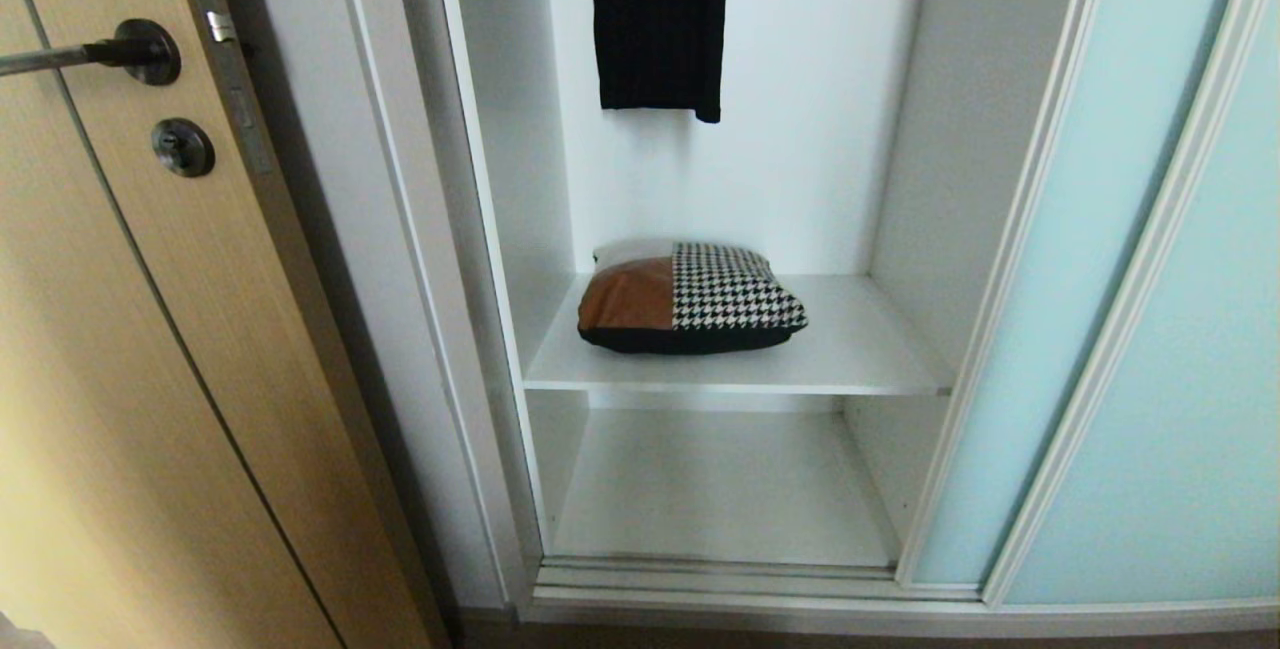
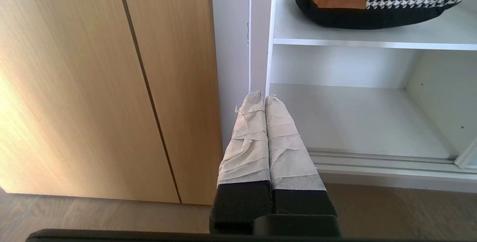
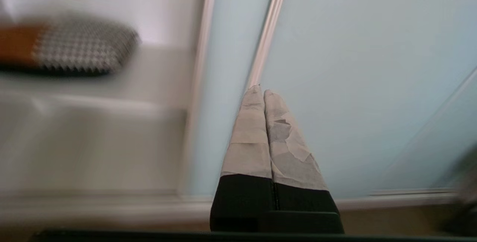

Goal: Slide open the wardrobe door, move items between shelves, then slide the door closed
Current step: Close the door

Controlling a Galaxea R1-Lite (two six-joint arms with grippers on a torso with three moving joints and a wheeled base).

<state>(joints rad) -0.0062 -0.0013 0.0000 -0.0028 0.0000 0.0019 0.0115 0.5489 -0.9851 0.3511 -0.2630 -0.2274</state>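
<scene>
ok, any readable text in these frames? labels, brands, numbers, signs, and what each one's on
None: no word, number, brand or sign shows in any view.
Cushion: houndstooth pattern only, no label visible.
Black garment: no tag visible.
Wood door, its handle and lock: no markings readable.
Sliding glass door: plain.

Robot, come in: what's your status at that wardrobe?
Left gripper shut, idle low. Right gripper shut, facing sliding door. Door open; cushion on upper shelf. Nothing blocking.
</scene>
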